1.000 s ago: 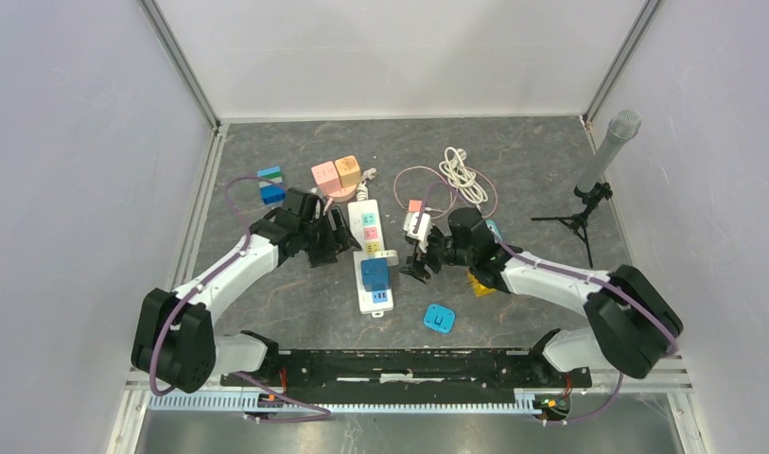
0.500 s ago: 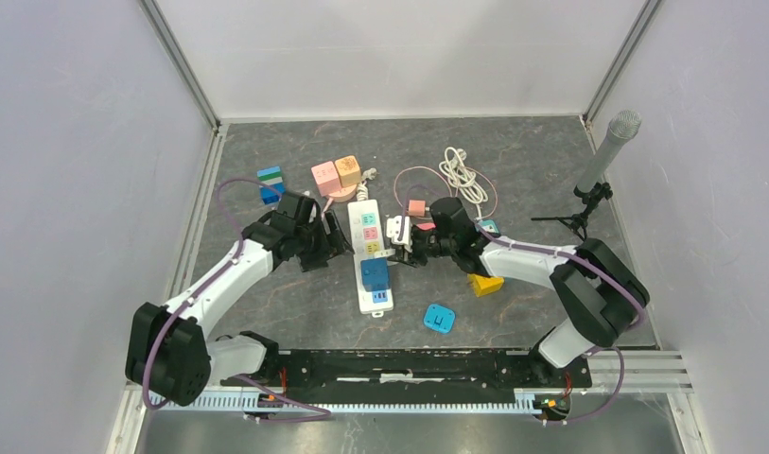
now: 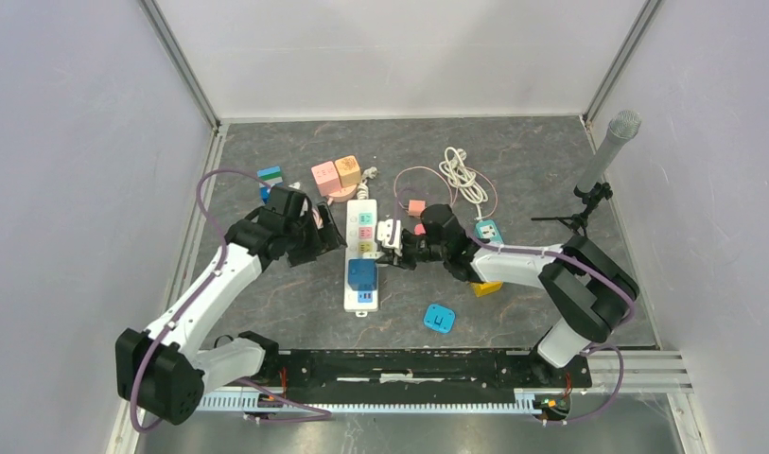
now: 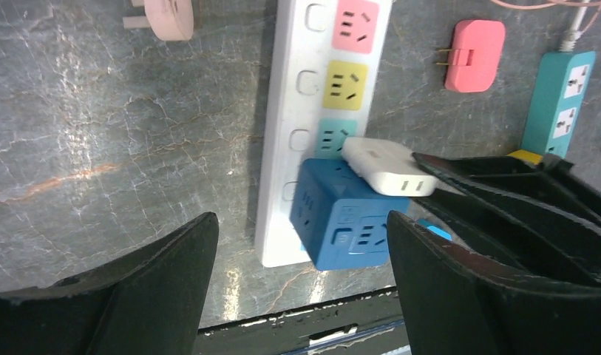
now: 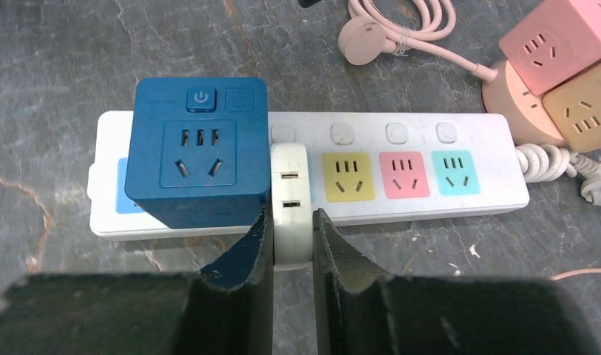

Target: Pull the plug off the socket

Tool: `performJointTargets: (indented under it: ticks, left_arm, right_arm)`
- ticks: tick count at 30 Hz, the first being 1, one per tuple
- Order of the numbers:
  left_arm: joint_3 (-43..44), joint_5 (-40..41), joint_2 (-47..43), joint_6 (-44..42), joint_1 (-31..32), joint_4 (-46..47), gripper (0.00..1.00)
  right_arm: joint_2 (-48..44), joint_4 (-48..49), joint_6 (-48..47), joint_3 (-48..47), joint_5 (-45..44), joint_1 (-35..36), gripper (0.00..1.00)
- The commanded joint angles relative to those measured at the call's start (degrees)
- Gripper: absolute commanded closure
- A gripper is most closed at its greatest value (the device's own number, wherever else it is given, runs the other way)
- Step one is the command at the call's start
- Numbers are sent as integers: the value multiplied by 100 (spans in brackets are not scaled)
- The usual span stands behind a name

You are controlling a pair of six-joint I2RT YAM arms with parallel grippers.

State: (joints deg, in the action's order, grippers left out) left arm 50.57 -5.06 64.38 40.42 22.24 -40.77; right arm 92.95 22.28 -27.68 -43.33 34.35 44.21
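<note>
- The right claw (image 5: pixel 291 222) is clamped on the white plug (image 5: pixel 290 185). One finger presses each long side, with no gap showing in its wrist view.
- The plug stands in the power strip (image 5: pixel 497 200), over the socket between the blue cube adapter (image 5: pixel 199 159) at its 9 o'clock and the yellow socket (image 5: pixel 347 176) at its 3 o'clock. Its body touches the cube's side. The prongs are hidden, so how deep it sits cannot be told, but it looks seated.
- The left claw (image 4: pixel 299 222) is spread wide and holds nothing. In the top view it hangs at the strip's 9 o'clock, and the right claw reaches in from 3 o'clock.
- Progress: the grip looks made and the pull does not look begun. What is left is to lift the plug straight out and clear of the strip.
- Judgement: the strip is loose on the table, so it may rise with the plug unless the left claw comes down to pin it.
- Farther out, a pink cube (image 5: pixel 556 44) and a tan cube (image 5: pixel 585 103) sit beyond the strip's far end, at 12 o'clock in the top view. A small teal strip (image 4: pixel 559 100) and a pink plug (image 4: pixel 471 55) lie loose at about 2 o'clock.
</note>
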Motion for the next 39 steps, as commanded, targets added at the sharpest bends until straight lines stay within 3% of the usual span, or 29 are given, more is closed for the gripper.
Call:
performJointTargets:
  ticks: [1, 8, 13, 20, 30, 39]
  left_arm:
    - [263, -47, -343, -624, -18, -220, 8]
    - [-158, -961, -707, -1113, -12, 52, 6]
    - [-548, -1499, -486, -892, 66, 386, 19]
    - [-915, -2051, -167, -589, 81, 484, 24]
    - [-1190, -1418, 196, -271, 88, 28, 36]
    - [-750, -1663, 71, -202, 85, 500, 19]
  right_arm:
    - [-53, 873, 863, -17, -879, 459, 100]
    - [-145, 1027, 1745, 200, -2176, 933, 100]
    - [-168, 1296, 1579, 558, -2503, 998, 100]
    - [-143, 1736, 1396, 894, -2757, 993, 100]
    - [-229, 1780, 1031, 949, -2786, 991, 100]
    - [-114, 1709, 727, 953, -2778, 998, 100]
